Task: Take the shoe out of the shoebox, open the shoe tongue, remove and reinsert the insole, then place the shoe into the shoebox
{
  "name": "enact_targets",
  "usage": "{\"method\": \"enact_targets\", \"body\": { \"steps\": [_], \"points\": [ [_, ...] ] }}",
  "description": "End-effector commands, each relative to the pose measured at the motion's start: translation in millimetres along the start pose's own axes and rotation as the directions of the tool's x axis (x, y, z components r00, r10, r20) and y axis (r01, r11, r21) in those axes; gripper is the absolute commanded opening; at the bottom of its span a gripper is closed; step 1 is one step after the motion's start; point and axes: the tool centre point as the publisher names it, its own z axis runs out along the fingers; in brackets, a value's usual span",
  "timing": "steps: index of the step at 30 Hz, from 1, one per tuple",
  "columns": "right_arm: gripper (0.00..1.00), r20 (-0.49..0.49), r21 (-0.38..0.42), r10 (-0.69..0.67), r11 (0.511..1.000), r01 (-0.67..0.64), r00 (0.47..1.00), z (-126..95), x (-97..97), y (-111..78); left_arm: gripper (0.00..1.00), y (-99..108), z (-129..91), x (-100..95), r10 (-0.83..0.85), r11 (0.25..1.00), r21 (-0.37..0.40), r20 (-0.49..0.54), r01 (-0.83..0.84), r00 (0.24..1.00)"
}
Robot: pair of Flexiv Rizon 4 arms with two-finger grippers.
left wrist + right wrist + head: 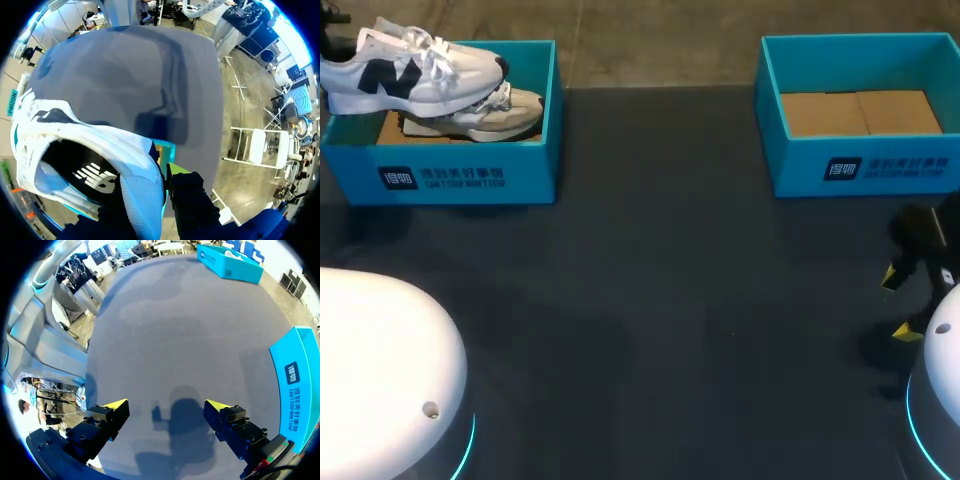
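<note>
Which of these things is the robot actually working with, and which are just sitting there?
In the job: white sneaker, held up by its heel; left shoebox beneath it.
Lying about: beige sneaker in that box; right shoebox, empty, possibly used later.

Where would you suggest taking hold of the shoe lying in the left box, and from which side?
Probably the forefoot of the lower shoe, across its width, coming from above near the box's right wall: that end lies exposed and laces-up, while the raised shoe hangs over its heel end.
</note>
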Motion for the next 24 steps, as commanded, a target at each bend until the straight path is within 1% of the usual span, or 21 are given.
{"method": "enact_targets", "body": {
  "steps": [1, 14, 17, 20, 24],
  "points": [
    [1.00, 0.002, 0.002, 0.001, 1.000, -0.001, 1.000, 0.3, 1.0, -0.1, 0.00, -10.3, -4.0, -0.1, -0.001, 1.000, -0.019, -0.002, 0.001, 1.000],
    [1.00, 0.002, 0.002, 0.001, 1.000, -0.001, 1.000, 0.3, 1.0, -0.1, 0.00, -10.3, -4.0, -0.1, -0.001, 1.000, -0.019, -0.002, 0.001, 1.000],
    [1.00, 0.002, 0.002, 0.001, 1.000, -0.001, 1.000, 0.3, 1.0, -0.1, 0.00, -29.5, -7.6, -9.2, 0.023, 0.999, -0.031, -0.007, -0.023, 1.000],
    [1.00, 0.002, 0.002, 0.001, 1.000, -0.001, 1.000, 0.3, 1.0, -0.1, 0.00, -49.9, -16.8, -8.4, 0.032, 0.999, -0.023, 0.021, -0.031, 0.999],
    [1.00, 0.002, 0.002, 0.001, 1.000, -0.001, 1.000, 0.3, 1.0, -0.1, 0.00, -76.7, -32.9, -6.2, 0.028, 0.999, -0.038, 0.046, -0.026, 0.999]
  ]
}}
